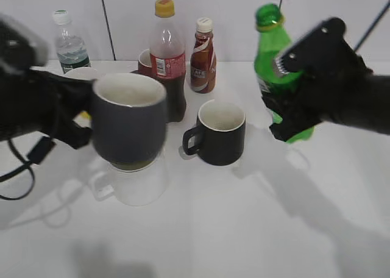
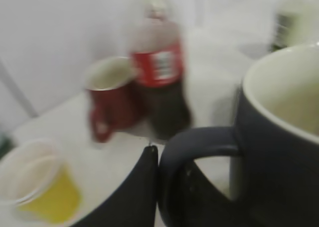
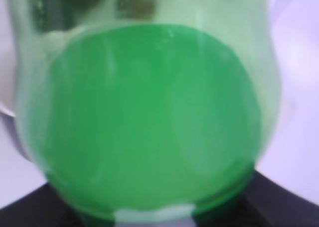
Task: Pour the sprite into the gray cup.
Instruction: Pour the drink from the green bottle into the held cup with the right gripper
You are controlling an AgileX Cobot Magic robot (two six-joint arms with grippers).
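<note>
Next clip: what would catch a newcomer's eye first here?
Most striking is the dark charcoal-gray matte mug with a cream inside, held up off the white table at left by the left tool, above a white mug. At right, the right tool grips the tall translucent green plastic bottle, lifted and nearly upright. A black mug sits between them.
</note>
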